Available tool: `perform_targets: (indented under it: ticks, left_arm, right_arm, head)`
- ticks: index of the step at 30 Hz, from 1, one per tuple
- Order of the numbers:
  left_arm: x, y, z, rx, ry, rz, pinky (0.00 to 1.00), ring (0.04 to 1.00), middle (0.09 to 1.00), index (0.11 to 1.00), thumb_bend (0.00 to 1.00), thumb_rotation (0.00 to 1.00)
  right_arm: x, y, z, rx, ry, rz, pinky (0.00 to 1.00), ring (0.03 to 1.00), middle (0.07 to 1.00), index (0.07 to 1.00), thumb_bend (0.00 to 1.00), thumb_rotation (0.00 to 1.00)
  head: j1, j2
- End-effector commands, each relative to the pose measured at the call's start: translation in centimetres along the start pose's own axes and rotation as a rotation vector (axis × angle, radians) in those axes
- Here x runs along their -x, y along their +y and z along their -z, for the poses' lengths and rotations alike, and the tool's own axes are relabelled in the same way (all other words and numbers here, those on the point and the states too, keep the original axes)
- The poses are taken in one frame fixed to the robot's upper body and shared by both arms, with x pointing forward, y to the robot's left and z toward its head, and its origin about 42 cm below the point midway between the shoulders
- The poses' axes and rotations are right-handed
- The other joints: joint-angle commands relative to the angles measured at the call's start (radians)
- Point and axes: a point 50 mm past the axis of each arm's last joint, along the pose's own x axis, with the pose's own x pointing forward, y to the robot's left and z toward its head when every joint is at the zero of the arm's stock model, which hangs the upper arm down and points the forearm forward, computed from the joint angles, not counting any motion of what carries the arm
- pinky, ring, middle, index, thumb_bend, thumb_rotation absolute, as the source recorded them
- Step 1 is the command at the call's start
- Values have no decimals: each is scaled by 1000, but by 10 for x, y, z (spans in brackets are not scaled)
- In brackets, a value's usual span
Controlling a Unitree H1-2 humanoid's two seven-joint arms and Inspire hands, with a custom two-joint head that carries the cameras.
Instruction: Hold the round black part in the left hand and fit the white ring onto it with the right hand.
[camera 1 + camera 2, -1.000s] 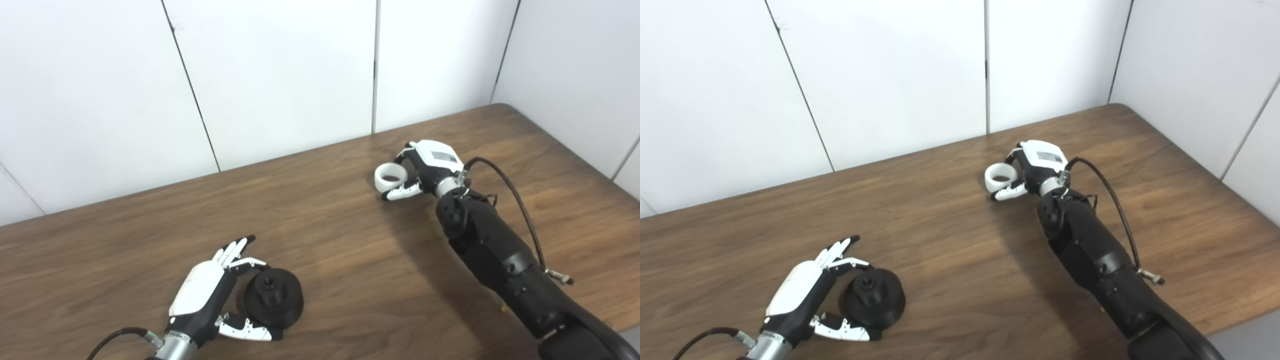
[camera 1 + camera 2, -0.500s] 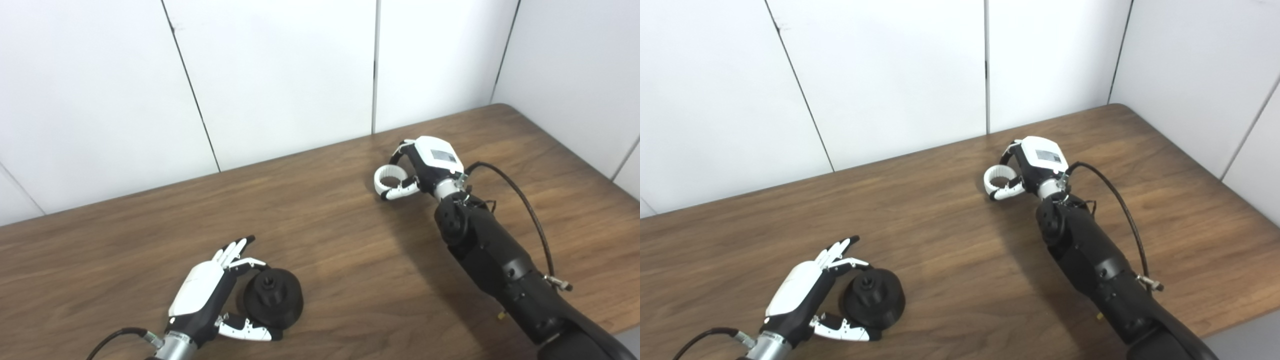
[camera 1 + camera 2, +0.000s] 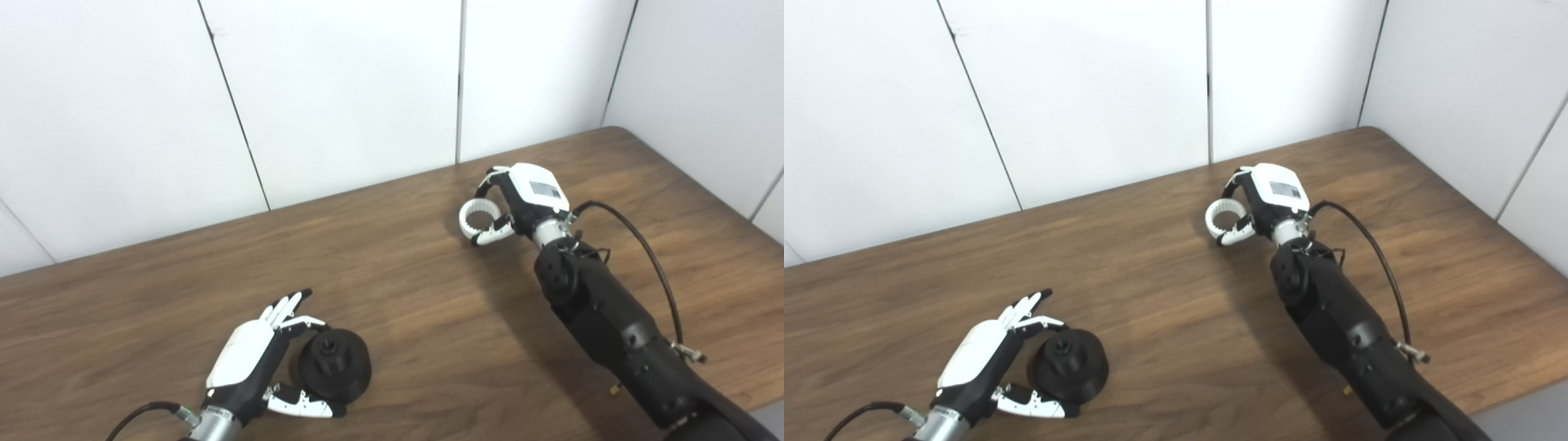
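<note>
In the left eye view, the white ring (image 3: 479, 214) was seen clamped between the thumb and fingers of the right robot hand (image 3: 517, 199), tilted so that its opening faced up and toward the left. It was held at the far right part of the bench (image 3: 429, 318); whether it was lifted clear of the wood could not be told for certain. The round black part (image 3: 334, 365) lay well apart from it, down and to the left, resting on the bench with its hub pointed upward. The left robot hand (image 3: 257, 361) was set against the part's left side, its fingers spread apart and its thumb run under the near edge, cupping but not closed on it.

In the right eye view, the same relation was shown: the white ring (image 3: 1226, 216) was carried by the right robot hand (image 3: 1268, 199), and the black part (image 3: 1069, 369) was found toward the near left corner, just beside the left robot hand (image 3: 980, 361). A long diagonal carry by the right arm, toward the left and nearer, was judged to be what the fitting required.
</note>
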Motion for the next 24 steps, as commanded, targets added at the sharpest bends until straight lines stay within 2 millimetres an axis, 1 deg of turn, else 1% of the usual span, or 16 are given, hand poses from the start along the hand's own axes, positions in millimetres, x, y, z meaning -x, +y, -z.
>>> perform_targets:
  ticks: [1, 4, 7, 10, 14, 19, 22, 23, 24]
  left_arm:
    - [2, 7, 8, -54, 38, 6, 1000, 1000, 1000, 623, 932, 256]
    - [1, 6, 8, -54, 42, 6, 1000, 1000, 1000, 623, 934, 255]
    - [0, 5, 8, -49, 41, 6, 1000, 1000, 1000, 623, 933, 250]
    - [-1, 5, 7, -52, 37, 5, 1000, 1000, 1000, 621, 932, 253]
    - [-2, 5, 6, -56, 34, 1, 1000, 1000, 1000, 621, 933, 257]
    - [-2, 5, 4, -60, 35, 1, 1000, 1000, 1000, 622, 928, 260]
    - [-2, 5, 3, -62, 36, -4, 1000, 1000, 1000, 621, 929, 265]
    - [-3, 6, 3, -59, 37, -6, 1000, 1000, 1000, 621, 929, 266]
    - [-3, 6, 3, -57, 38, -7, 1000, 1000, 1000, 621, 929, 268]
  right_arm:
    - [-13, -46, -18, 31, -79, 131, 885, 857, 865, 492, 513, 156]
    - [-11, -67, -30, 24, -123, 170, 895, 862, 867, 492, 515, 156]
    - [-10, -81, -40, 25, -148, 185, 911, 881, 883, 494, 511, 163]
    - [-9, -90, -48, 20, -176, 208, 898, 872, 876, 494, 512, 162]
    - [-8, -95, -54, 9, -199, 224, 883, 861, 868, 493, 513, 161]
    - [-5, -96, -56, 2, -213, 228, 881, 853, 861, 492, 512, 161]
    - [5, -93, -58, -5, -219, 229, 859, 854, 861, 493, 513, 159]
    - [11, -91, -58, -26, -226, 230, 855, 853, 861, 493, 513, 159]
    - [19, -88, -59, -54, -231, 233, 872, 857, 861, 492, 514, 158]
  head:
    - [0, 1]
    - [0, 1]
    - [-2, 0]
    - [-2, 1]
    - [3, 4]
    - [7, 8]
    - [8, 12]
    - [9, 11]
    - [11, 13]
